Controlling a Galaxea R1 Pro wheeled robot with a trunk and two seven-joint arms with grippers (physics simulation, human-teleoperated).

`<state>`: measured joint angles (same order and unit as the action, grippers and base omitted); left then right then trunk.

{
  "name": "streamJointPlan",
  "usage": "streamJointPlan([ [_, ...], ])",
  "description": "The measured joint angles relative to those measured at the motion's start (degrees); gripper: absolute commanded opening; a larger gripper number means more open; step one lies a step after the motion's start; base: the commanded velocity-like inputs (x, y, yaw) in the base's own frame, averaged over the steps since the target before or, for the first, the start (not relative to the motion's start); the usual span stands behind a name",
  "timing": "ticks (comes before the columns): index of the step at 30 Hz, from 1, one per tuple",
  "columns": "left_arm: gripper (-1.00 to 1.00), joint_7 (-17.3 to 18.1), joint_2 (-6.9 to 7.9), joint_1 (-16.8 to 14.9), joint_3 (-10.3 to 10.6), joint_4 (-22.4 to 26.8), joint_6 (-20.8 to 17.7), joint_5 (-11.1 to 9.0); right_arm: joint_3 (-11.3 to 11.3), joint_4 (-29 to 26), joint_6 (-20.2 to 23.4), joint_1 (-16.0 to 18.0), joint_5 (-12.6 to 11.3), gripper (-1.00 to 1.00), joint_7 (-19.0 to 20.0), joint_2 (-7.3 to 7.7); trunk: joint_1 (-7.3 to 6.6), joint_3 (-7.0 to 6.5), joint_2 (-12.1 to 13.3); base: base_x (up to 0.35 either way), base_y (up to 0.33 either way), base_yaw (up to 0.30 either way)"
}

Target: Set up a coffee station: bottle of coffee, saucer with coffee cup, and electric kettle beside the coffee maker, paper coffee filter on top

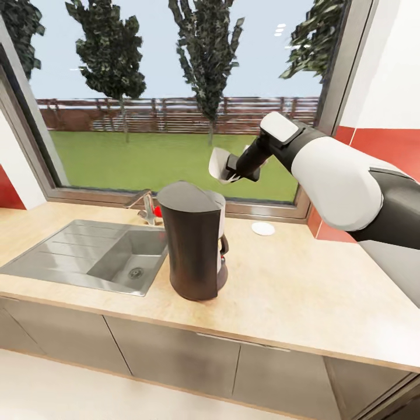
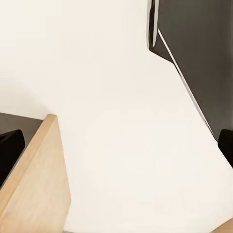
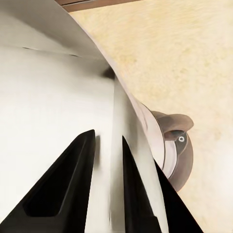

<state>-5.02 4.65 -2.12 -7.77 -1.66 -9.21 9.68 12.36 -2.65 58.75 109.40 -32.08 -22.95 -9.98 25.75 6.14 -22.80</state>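
The coffee maker, tall and dark grey, stands on the light wood kitchen countertop beside the sink. My right gripper hangs above and slightly right of its top, shut on the white paper coffee filter. In the right wrist view the black fingers pinch a fold of the filter, and part of the coffee maker shows below its edge. A small round white saucer lies near the window sill. My left gripper is open, its fingertips far apart.
A steel sink with a drainboard and a tap sits left of the coffee maker. A wide window runs behind the counter. A red and white wall closes the right side. Grey cabinet fronts lie below.
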Motion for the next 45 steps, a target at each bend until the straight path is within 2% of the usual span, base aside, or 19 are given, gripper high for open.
streamJointPlan([
  [22, 1.0, 0.0, -0.09, 0.0, 0.1, 0.1, 0.1, -0.1, 0.2, -0.4, -0.1, -0.1, -0.1, -1.0, 0.1, 0.0, 0.0, 0.0, 0.0, 0.0, 0.0, 0.055],
  [33, 1.0, -0.4, -0.18, 0.0, 0.1, 0.1, 3.1, 0.0, 0.1, -1.6, 0.0, 0.1, -0.1, -1.0, 0.0, 0.05, 0.02, 0.0, 0.0, -0.071, -0.166, 0.0],
  [40, 1.0, -0.5, -0.09, 0.0, 0.2, 0.1, 3.1, -0.1, 0.0, -1.1, 0.2, 0.1, 0.1, -1.0, -0.2, 1.7, 0.0, 0.0, 0.0, -0.099, -0.081, 0.0],
  [45, 1.0, -0.5, -0.09, 0.0, 0.1, 0.1, 3.1, -0.1, 0.1, -0.6, 0.2, 0.1, 0.1, -1.0, -0.3, 1.95, 0.0, 0.0, 0.0, -0.003, -0.002, 0.0],
])
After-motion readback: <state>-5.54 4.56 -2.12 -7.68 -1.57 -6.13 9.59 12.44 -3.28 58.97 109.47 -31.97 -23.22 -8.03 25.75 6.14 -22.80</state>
